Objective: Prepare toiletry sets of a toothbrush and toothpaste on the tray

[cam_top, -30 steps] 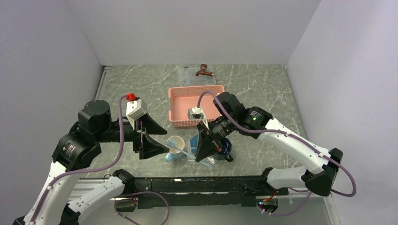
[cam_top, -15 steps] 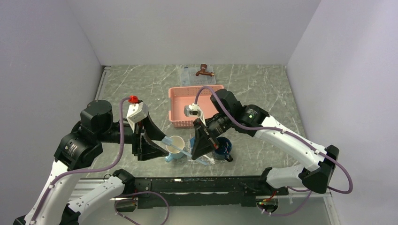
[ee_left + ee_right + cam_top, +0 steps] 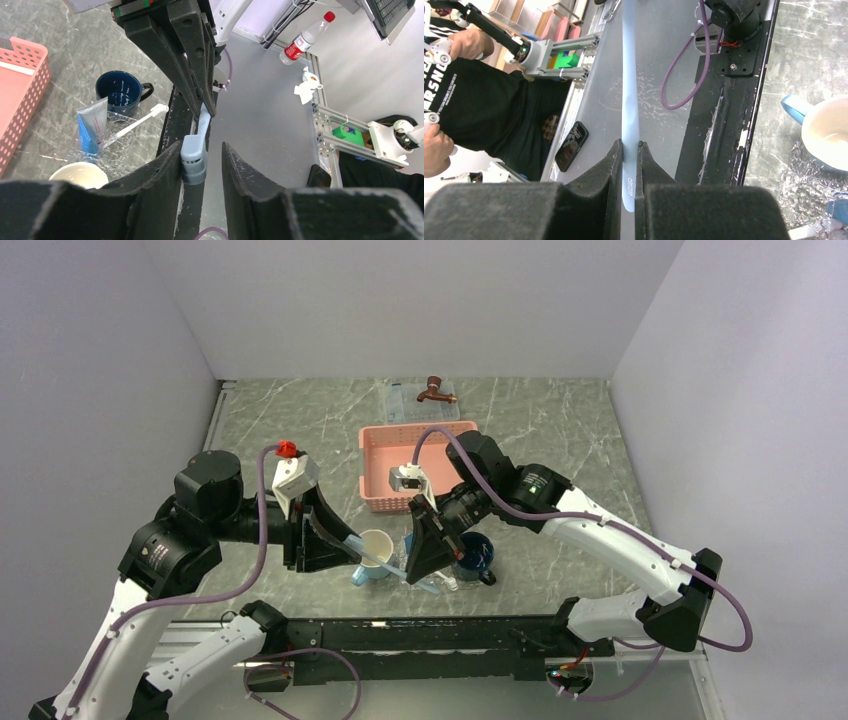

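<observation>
I read the left claw [image 3: 201, 150] as part open. Its jaws straddle the capped end of the pale blue toothbrush [image 3: 630, 100], with the cap against one finger and a gap to the other. Beneath it, a cream cup [image 3: 372, 550] sits by the worktop's near edge. Just right of the cup is the tray [image 3: 127, 150], with a toothpaste [image 3: 91, 127] and a white toothbrush [image 3: 131, 126] in it. Above the tray, the right claw [image 3: 629, 145] is clamped on the pale blue toothbrush's handle, and the brush spans the air between the claws. A dark blue mug [image 3: 119, 89] stands right of the tray.
</observation>
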